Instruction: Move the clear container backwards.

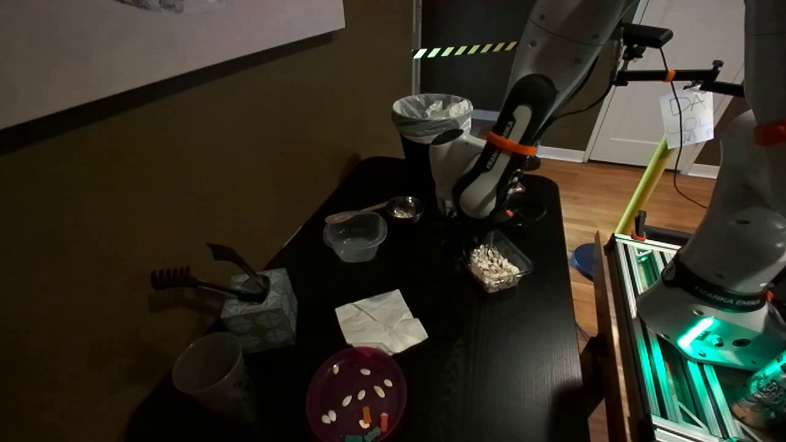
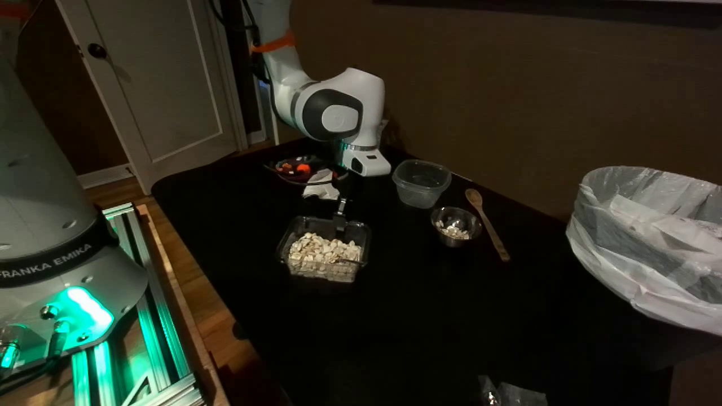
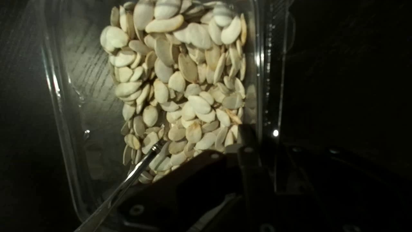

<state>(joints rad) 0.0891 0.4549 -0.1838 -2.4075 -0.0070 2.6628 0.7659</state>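
On the black table [image 2: 428,321], the clear container [image 2: 324,270] sits beneath the pincer [image 3: 267,141], one wall pinched in its grip.

The seeds [image 3: 199,104] in the clear container [image 3: 87,109] look creamy tan from here, the table [image 1: 503,350] black, the plate [image 1: 322,387] deep maroon. Slanted stripes, yellowish and dark, cross the tape [image 1: 466,50].

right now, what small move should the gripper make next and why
Probably a small slide of the clear container, as the gripper is already shut: in the wrist view a fingertip shows at its wall beside the pale seeds, but darkness hides whether both sides pinch it.
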